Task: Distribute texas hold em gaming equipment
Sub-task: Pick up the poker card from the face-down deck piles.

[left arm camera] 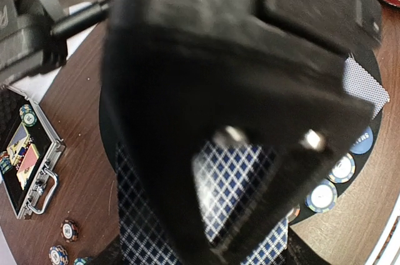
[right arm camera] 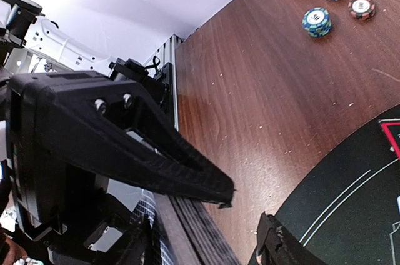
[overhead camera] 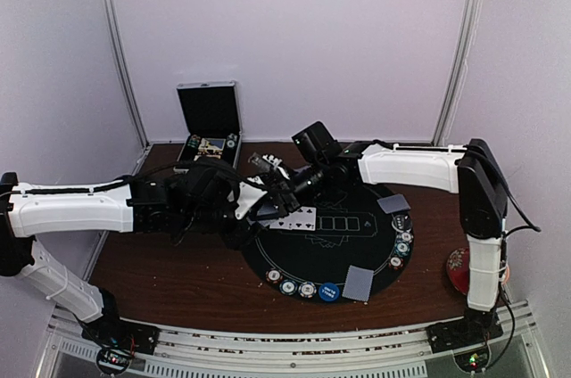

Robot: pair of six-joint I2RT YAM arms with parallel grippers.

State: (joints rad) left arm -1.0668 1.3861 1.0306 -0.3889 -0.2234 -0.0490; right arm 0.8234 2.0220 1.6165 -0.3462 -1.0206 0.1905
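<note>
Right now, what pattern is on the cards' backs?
Blue-white lattice on the cards; left wrist view.

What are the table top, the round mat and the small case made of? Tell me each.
Table top: wood or wood-look laminate, brown grain, slight sheen. Round mat: probably felt or rubber, matt black, printed lines. Small case: likely aluminium, silvery frame.

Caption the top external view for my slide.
Left arm and right arm meet above a black poker mat, chips and cards along its rim, case behind.
</note>
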